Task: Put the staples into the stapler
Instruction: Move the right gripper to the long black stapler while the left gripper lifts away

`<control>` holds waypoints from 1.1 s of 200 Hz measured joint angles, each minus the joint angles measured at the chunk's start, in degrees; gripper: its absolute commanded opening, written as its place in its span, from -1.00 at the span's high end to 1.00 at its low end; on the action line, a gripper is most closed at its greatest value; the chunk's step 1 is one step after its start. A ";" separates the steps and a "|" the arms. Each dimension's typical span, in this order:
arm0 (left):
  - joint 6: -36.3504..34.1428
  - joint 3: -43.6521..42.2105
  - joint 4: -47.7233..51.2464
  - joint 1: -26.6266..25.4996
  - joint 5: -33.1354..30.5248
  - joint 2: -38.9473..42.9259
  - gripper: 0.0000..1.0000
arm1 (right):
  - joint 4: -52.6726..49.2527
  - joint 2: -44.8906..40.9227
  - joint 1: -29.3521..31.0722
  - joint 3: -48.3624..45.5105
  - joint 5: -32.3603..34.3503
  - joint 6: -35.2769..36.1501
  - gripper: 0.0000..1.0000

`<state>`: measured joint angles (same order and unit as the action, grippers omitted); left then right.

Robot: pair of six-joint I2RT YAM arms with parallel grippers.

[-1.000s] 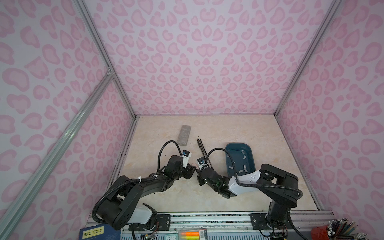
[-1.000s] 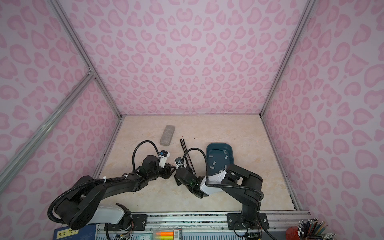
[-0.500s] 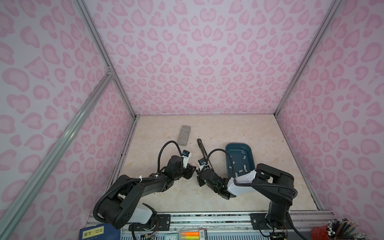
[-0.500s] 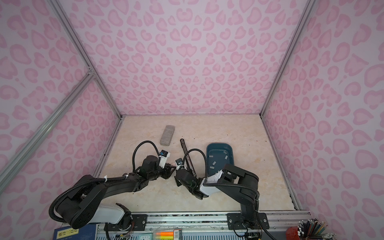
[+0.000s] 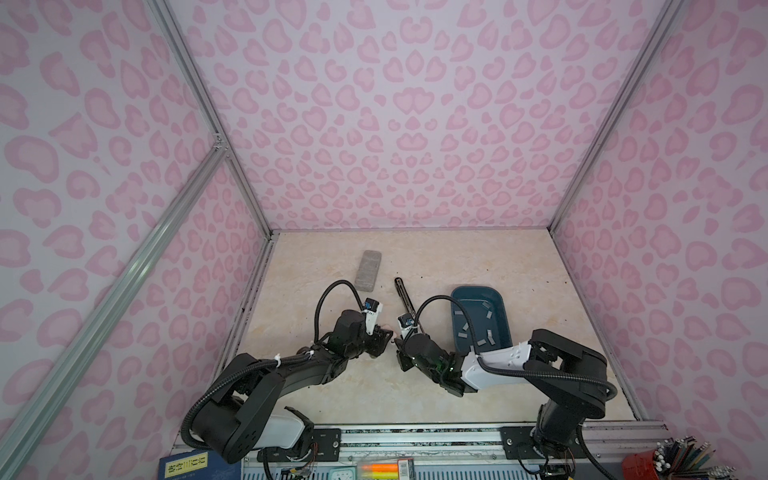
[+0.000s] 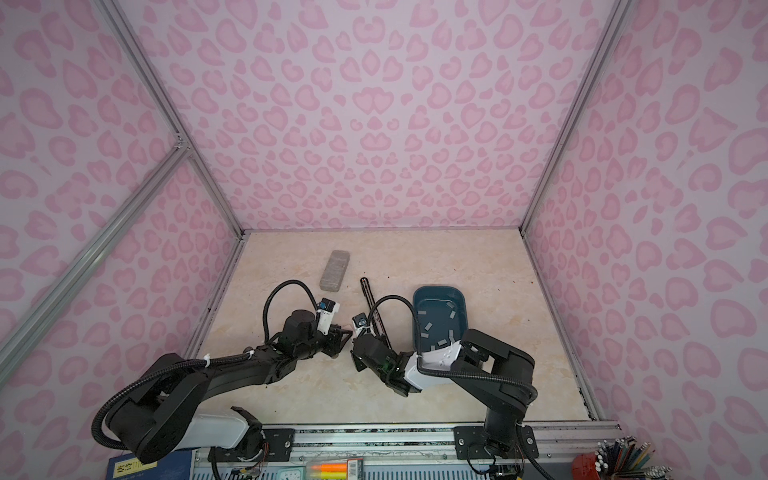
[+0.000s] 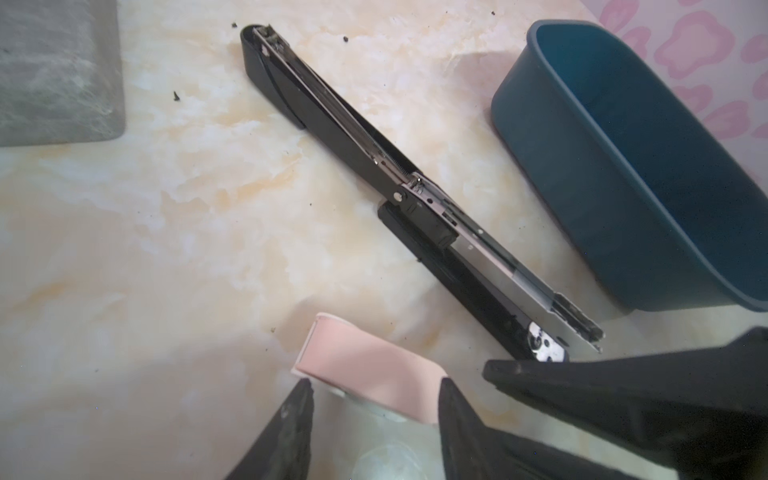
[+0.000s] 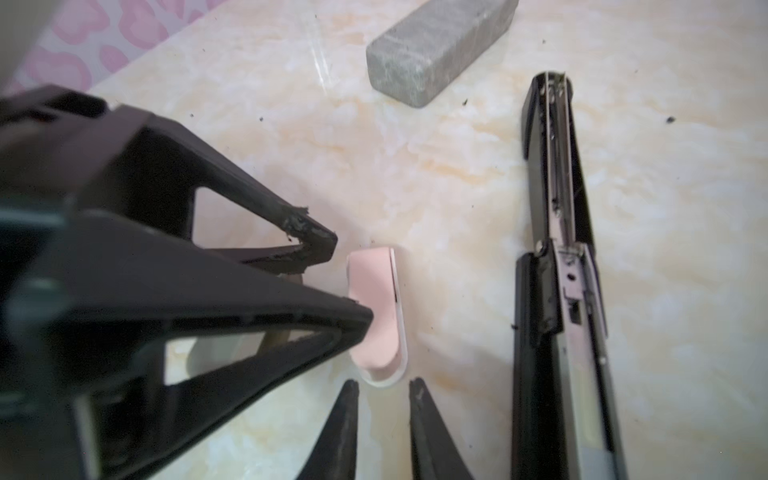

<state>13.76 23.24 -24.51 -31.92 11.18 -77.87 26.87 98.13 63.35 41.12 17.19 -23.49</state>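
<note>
In both top views my left fingers (image 5: 386, 335) and right fingers (image 5: 398, 345) meet almost tip to tip near the middle of the table (image 5: 436, 257). They are too small there to tell how they stand. The stapler (image 5: 404, 299) lies swung open just behind them. The grey block (image 5: 368, 270) sits beyond it to the left. The staples (image 5: 463, 330) lie scattered inside the blue tub (image 5: 473, 288) to the right, apart from the stapler.

From my left wrist, my left fingers stand open around a pink-and-white piece (image 7: 365, 370), one finger to each side. The stapler stretches flat on the table past it, metal rail facing up, with the tub just beside it. One of my right fingers reaches in close to the stapler's near end.

From my right wrist, my right fingers stand slightly apart with nothing between them, their tips just at the end of the piece. My left fingers straddle that piece, and the stapler lies alongside without touching it.
</note>
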 measured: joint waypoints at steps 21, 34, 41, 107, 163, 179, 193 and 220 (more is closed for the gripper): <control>0.20 0.20 1.20 0.00 -0.92 3.21 -0.22 | -1.77 -3.76 0.09 -1.36 1.46 0.11 0.28; 0.24 0.66 2.36 0.00 -1.75 5.27 -0.27 | -3.23 -5.70 0.04 -2.64 2.89 0.07 0.14; 0.33 1.09 2.99 0.00 -2.34 6.21 -0.29 | -4.09 -6.62 -0.09 -3.41 3.69 0.07 0.10; 2.78 6.25 5.66 0.00 -5.49 8.07 -0.39 | -8.96 -9.42 -3.13 -8.79 4.68 -1.03 0.11; 11.23 10.56 6.99 2.34 -10.25 3.72 -0.79 | -9.16 -7.85 -4.37 -9.07 3.30 -0.98 0.28; 15.34 11.04 8.13 4.90 -10.99 2.62 -0.80 | -9.01 -7.26 -4.72 -8.63 2.64 -0.96 0.30; 18.34 10.82 8.98 6.36 -11.69 2.45 -0.84 | -8.50 -6.82 -4.98 -8.50 2.23 -0.96 0.31; 19.65 10.56 9.40 6.36 -10.86 2.78 -0.94 | -7.91 -5.33 -5.73 -7.98 1.14 -0.96 0.38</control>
<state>33.41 33.80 -15.11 -25.56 0.32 -75.09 18.96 92.79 57.63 33.15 18.33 -24.45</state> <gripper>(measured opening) 0.971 0.326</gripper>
